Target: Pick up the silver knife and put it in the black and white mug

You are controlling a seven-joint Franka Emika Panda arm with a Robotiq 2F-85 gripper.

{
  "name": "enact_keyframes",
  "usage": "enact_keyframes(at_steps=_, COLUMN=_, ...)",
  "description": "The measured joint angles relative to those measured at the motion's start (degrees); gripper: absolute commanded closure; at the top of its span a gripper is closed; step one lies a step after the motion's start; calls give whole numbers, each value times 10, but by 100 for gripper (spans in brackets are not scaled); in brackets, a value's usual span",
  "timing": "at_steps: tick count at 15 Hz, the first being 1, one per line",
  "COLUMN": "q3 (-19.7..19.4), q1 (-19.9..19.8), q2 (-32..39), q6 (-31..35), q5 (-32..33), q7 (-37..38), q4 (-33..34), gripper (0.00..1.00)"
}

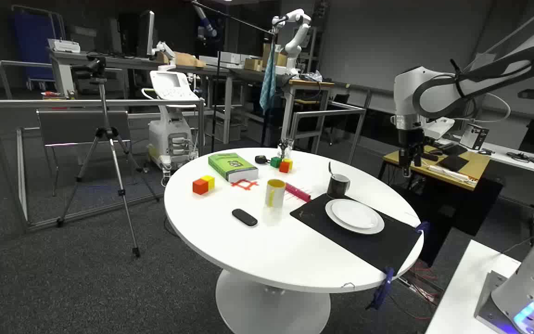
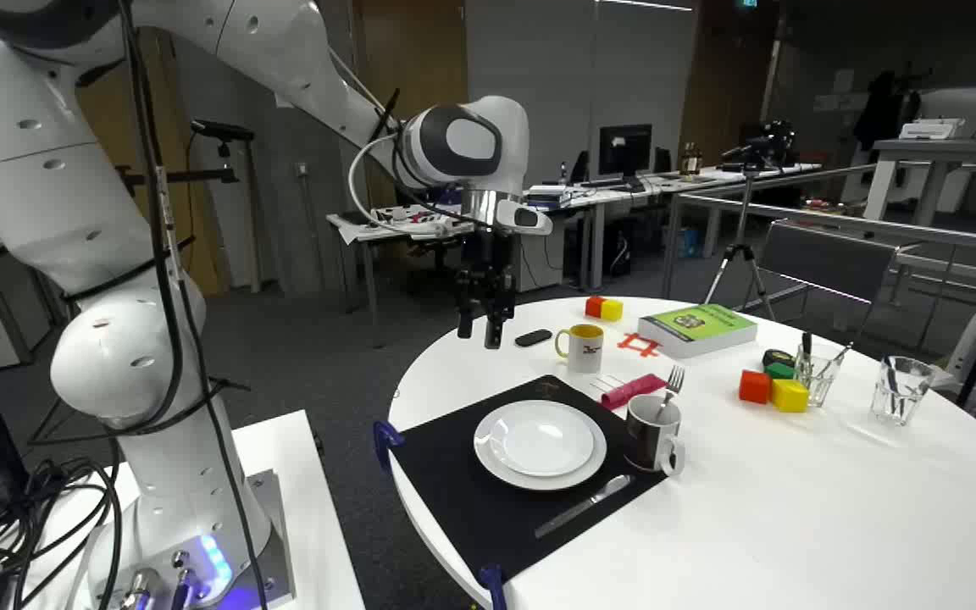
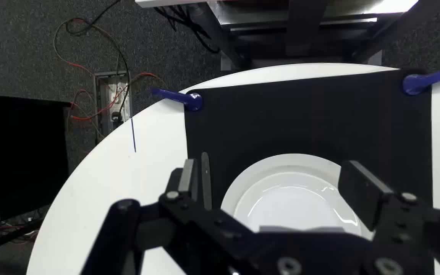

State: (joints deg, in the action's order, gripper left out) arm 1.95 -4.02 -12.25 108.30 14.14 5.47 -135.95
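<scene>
The silver knife (image 2: pixel 583 507) lies flat on the black placemat (image 2: pixel 454 474) beside the plate. In the wrist view the knife (image 3: pixel 206 181) shows just inside the left finger, its lower part hidden by the gripper. I cannot make it out in the remaining exterior view. The black and white mug (image 2: pixel 651 434) stands upright at the mat's edge with a fork (image 2: pixel 672 385) in it; the mug (image 1: pixel 338 187) is out of sight in the wrist view. My gripper (image 2: pixel 479 330) is open and empty, high above the table; in the wrist view its fingers (image 3: pixel 273 179) stand wide apart over the plate.
White plates (image 2: pixel 540 440) lie stacked on the mat, with knife and mug on one side. Blue clamps (image 3: pixel 193 101) hold the mat at the table edge. A yellow-white mug (image 2: pixel 583 349), pink roll (image 2: pixel 630 391), blocks (image 2: pixel 755 386), glasses (image 2: pixel 899 391) and green book (image 2: pixel 695 326) stand farther off.
</scene>
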Motion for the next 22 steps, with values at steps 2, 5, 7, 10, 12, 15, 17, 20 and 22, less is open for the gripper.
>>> enact_keyframes(at_steps=2, q3=-1, q1=1, q2=0, q6=0, q5=0, q7=0, q4=0, gripper=0)
enact_keyframes(at_steps=5, q3=-9, q1=2, q2=0, q6=10, q5=-4, q7=-4, q4=-2, gripper=0)
enact_keyframes(at_steps=7, q3=-29, q1=2, q2=-1, q6=33, q5=-20, q7=-27, q4=-7, gripper=0)
enact_keyframes(at_steps=10, q3=-75, q1=-5, q2=-2, q6=73, q5=-57, q7=-98, q4=-16, gripper=0)
enact_keyframes(at_steps=12, q3=-109, q1=-12, q2=-2, q6=103, q5=-86, q7=-160, q4=-24, gripper=0)
enact_keyframes(at_steps=15, q3=-150, q1=-22, q2=-1, q6=139, q5=-132, q7=-250, q4=-33, gripper=0)
enact_keyframes(at_steps=17, q3=-172, q1=-24, q2=3, q6=151, q5=-167, q7=-298, q4=-34, gripper=0)
enact_keyframes(at_steps=20, q3=-194, q1=-29, q2=15, q6=165, q5=-219, q7=-355, q4=-34, gripper=0)
enact_keyframes(at_steps=22, q3=-204, q1=-30, q2=30, q6=174, q5=-245, q7=-380, q4=-31, gripper=0)
